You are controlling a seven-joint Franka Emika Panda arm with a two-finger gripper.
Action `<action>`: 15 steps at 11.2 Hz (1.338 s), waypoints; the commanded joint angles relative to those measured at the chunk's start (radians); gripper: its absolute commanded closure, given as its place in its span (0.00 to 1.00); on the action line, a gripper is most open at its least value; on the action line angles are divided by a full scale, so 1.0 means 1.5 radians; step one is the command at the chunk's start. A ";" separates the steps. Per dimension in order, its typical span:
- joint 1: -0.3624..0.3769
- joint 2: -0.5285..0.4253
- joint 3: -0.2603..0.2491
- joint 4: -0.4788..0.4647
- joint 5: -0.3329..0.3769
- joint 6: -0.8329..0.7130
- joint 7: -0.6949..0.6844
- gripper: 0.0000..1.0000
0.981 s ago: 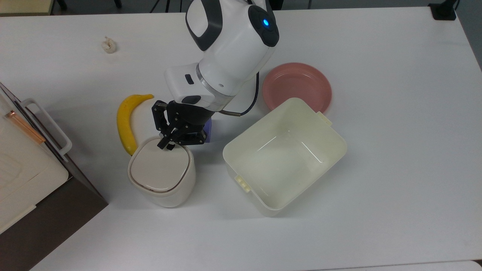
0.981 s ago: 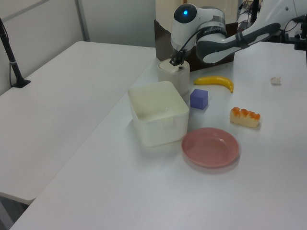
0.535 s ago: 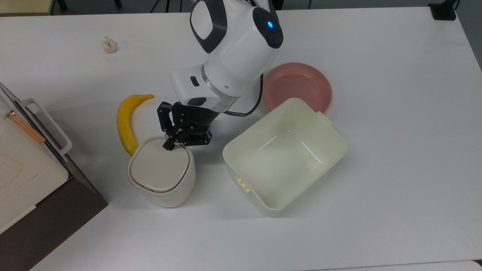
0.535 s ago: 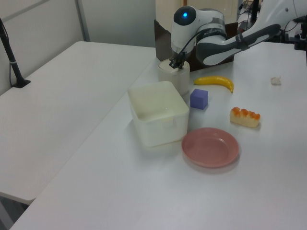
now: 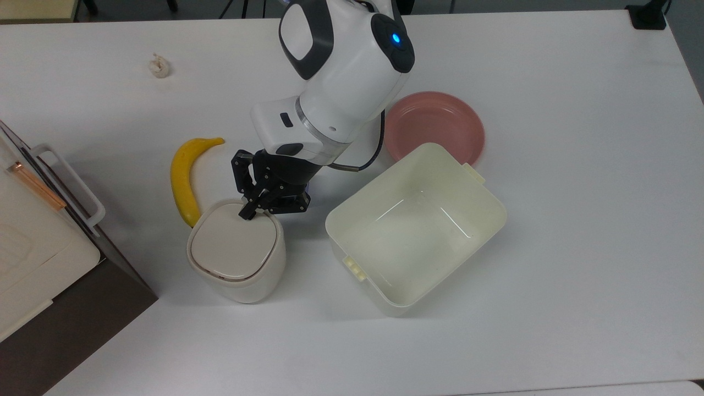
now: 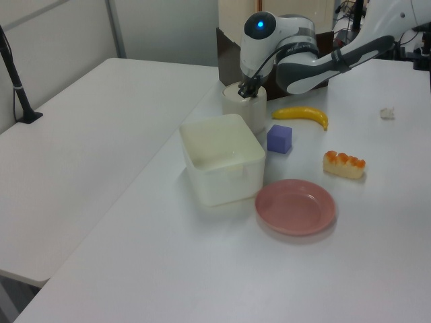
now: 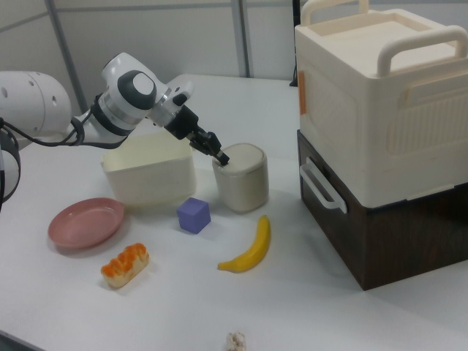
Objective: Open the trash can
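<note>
White tables (image 6: 101,134) (grey partition wall (image 6: 161,27) behind).
</note>
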 commanded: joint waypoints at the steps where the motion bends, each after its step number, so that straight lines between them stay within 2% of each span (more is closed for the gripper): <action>1: -0.007 -0.015 0.001 -0.021 0.007 0.030 0.028 1.00; 2: -0.025 -0.024 0.002 0.007 0.037 0.029 0.025 1.00; 3: -0.047 -0.043 0.001 0.015 0.089 0.030 0.006 1.00; 5: -0.074 -0.086 -0.001 0.018 0.208 0.029 -0.091 1.00; 6: -0.077 -0.098 -0.005 0.019 0.243 0.028 -0.124 1.00; 9: -0.102 -0.108 -0.007 0.047 0.303 0.025 -0.153 1.00; 11: -0.104 -0.122 -0.007 0.041 0.313 0.020 -0.191 1.00; 12: -0.104 -0.139 -0.005 0.026 0.316 0.002 -0.230 1.00; 13: -0.111 -0.163 -0.003 0.018 0.349 -0.037 -0.299 1.00; 15: -0.153 -0.222 -0.008 0.017 0.494 -0.170 -0.511 1.00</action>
